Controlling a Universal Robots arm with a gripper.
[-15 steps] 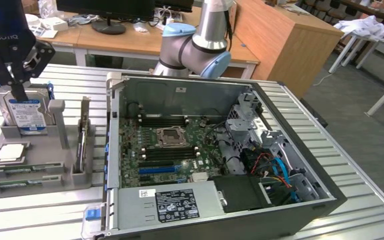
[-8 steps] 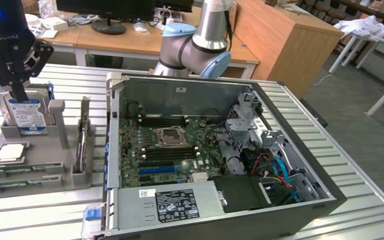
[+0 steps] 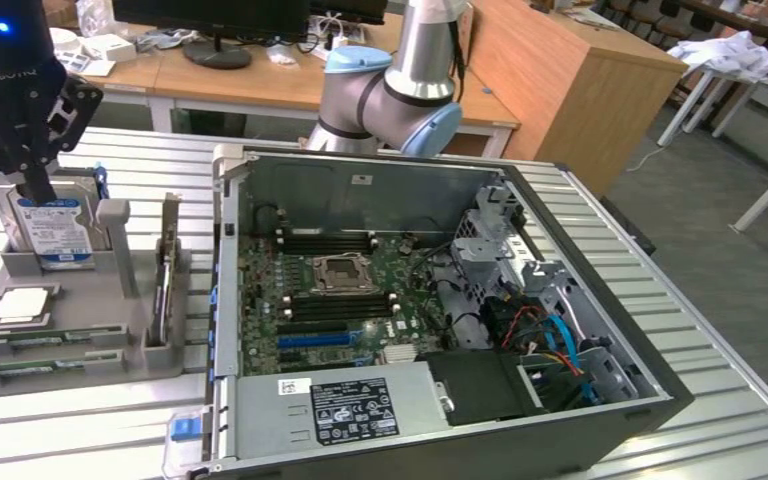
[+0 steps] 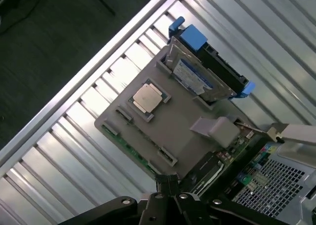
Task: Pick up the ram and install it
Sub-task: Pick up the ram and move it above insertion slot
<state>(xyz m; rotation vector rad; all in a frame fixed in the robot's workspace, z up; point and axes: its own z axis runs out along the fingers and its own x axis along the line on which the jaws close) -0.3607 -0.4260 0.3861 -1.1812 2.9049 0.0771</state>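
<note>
Landmark: the grey holder [image 3: 80, 312] [image 4: 180, 129], which sits on the ribbed metal bench [image 3: 77, 425] [image 4: 74, 151] just beside the open computer case [image 3: 438, 300].

1. Nearest edge of the holder: the ram [image 3: 31, 369] [image 4: 129, 148], a thin green stick, stands on its long edge in a groove along this edge. Nothing touches it.
2. Further in on the holder: 1 square silver chip [image 3: 21, 305] [image 4: 146, 97] sits in its pocket.
3. Far end of the holder: 1 hard drive [image 3: 51, 225] [image 4: 197, 79] stands upright in a slot.
4. Above the holder's nearest edge: the tool [image 3: 40, 190] [image 4: 168, 181] hangs high over the ram. Its fingers look pressed together, with nothing between them.

Judgement: the step in hand is the approach for the pick. Nothing is lifted and installation has not begun. A grasp from here calls for the tool to spread and come down at the holder's nearest edge. It must line up with the stick's length, because the stick stands low in its groove and offers only thin edges.
</note>
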